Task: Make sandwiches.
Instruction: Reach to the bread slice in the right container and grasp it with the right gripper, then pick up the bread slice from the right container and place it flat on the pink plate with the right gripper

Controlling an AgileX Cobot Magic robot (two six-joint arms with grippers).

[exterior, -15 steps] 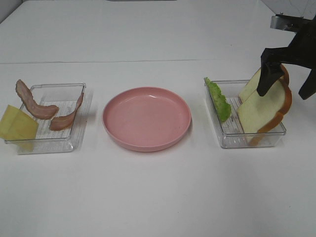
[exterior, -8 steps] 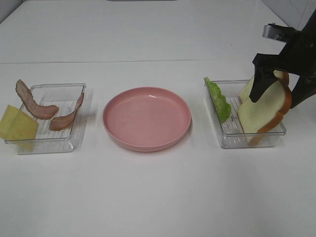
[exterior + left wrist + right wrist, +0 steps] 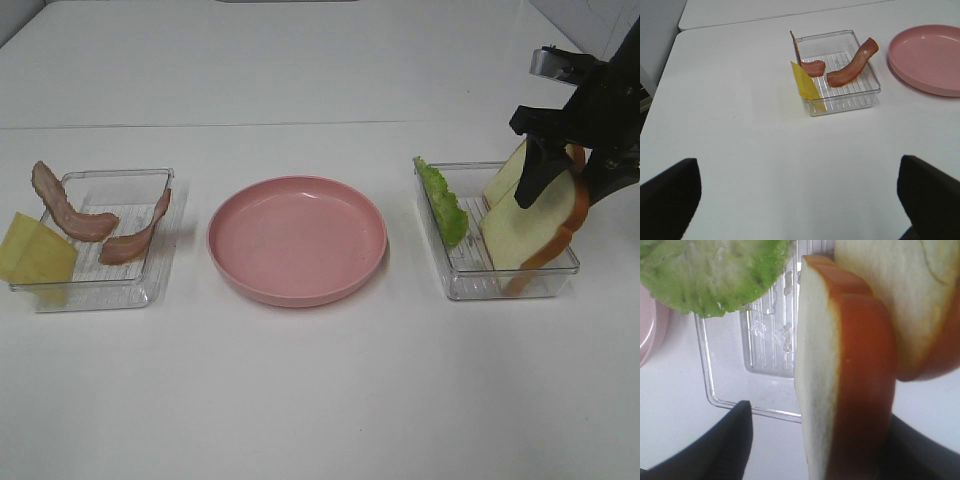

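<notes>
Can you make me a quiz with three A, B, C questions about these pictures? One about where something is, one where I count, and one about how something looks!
1. The pink plate is:
A. upside down
B. bare, with nothing on it
C. holding a finished sandwich

2. How many bacon strips are there?
A. one
B. four
C. two

3. Where is the lettuce?
A. in the clear tray with the bread slices
B. on the pink plate
C. beside the bacon strips

Answers:
1. B, because only the plate's smooth pink inside shows.
2. C, because two curved reddish strips rest on the other tray.
3. A, because the green leaf leans on that tray's wall, next to the bread.
</notes>
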